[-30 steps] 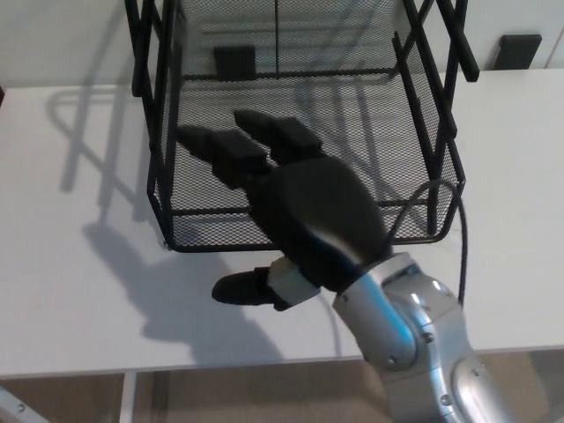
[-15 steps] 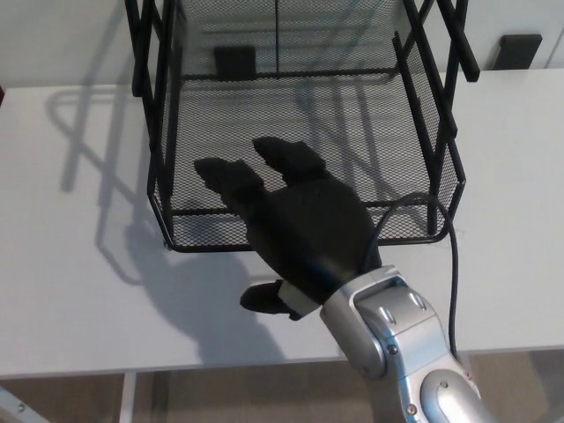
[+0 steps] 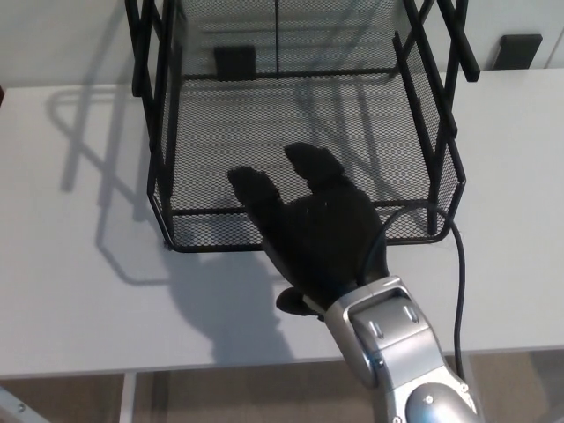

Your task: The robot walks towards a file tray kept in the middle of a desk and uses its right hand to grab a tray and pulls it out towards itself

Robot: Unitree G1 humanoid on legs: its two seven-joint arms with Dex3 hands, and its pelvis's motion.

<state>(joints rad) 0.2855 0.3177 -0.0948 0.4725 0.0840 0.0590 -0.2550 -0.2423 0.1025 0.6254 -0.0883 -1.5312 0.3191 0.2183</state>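
A black wire-mesh file tray rack [image 3: 148,62] stands on the white desk [image 3: 79,264]. Its lowest tray [image 3: 207,231] faces me with its front rim near the middle of the head view. My right hand [image 3: 322,233] reaches over that front rim from below right. Its two fingers [image 3: 253,187] point forward, level, above the tray's front, while the thumb [image 3: 295,302] stays outside, in front of the front wall and apart from it. The hand is open, with the rim lying between fingers and thumb. My left hand does not show.
Upright black posts of the rack rise at the tray's left and right [image 3: 445,44]. A black cable [image 3: 458,264] loops from my right wrist beside the tray's right corner. Two small black blocks [image 3: 520,48] sit at the back wall. The desk's front edge runs near the bottom.
My right hand has drawn back to the right and tipped downward, but its fingers are still above the front rim. The thumb has pulled in closer. The tray has not moved.
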